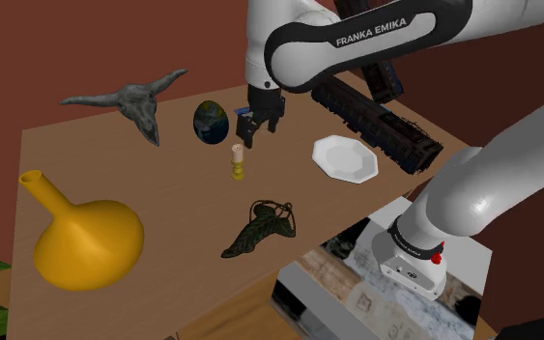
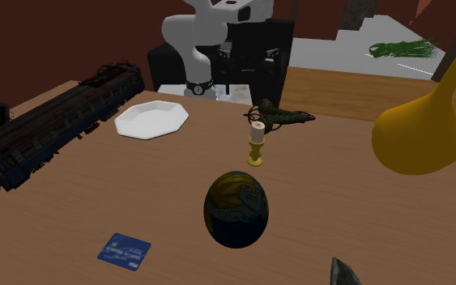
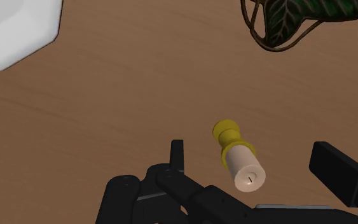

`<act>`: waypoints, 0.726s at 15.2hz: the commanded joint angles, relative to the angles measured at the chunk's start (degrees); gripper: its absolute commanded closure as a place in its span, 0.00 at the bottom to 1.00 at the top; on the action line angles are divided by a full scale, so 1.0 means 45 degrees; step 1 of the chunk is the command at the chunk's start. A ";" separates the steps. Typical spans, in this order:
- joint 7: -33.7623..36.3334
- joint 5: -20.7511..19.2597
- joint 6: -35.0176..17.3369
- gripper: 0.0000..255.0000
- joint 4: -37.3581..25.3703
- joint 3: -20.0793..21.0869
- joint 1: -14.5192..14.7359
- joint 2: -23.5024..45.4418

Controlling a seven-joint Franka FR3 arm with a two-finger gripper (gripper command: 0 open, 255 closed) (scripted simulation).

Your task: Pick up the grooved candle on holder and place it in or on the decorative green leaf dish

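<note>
I'm on the approach step, and nothing is picked up yet. My gripper hangs just above the middle of the shoulder view, up and to the right of the candle. It has hold of nothing. In the wrist view my two black fingers stand wide apart. The pale candle and its yellow holder sit between them, roughly centred, and neither finger touches them.

The candle stands upright on the wooden table at the centre of the shoulder view, apart from everything round it. The painted egg is up and to its left, and the white octagonal plate is off to its right. The dark green leaf dish lies below it, toward the lower middle of the frame, near but not touching.

Next, I judge, I need to move left in the shoulder view while lowering until my fingers flank the candle's body, then close gently. It is a slim thing on a narrow foot, so a finger that nudges it on the way down could tip it over. I should keep it centred and stay level.

After the lift, the carry is short, toward the lower middle of the shoulder view. The dish looks shallow and uneven, with a looping stem at one end. I would aim for the broad part of the leaf and let go only once the foot sits flat.
</note>
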State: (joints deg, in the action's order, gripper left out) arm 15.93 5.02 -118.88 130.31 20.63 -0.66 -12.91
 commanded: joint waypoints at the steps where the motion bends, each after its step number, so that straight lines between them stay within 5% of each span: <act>1: 0.0561 -0.0397 -0.0563 0.00 -0.0288 0.0261 -0.0055 0.0954; 5: 0.1761 -0.1392 -0.1246 0.00 -0.1240 0.0613 -0.0003 0.2866; 11: 0.1979 -0.1697 -0.2241 0.00 -0.0761 0.0590 0.0032 0.3433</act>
State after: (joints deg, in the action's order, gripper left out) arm 24.71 -2.35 -128.30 126.70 23.32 -0.50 2.06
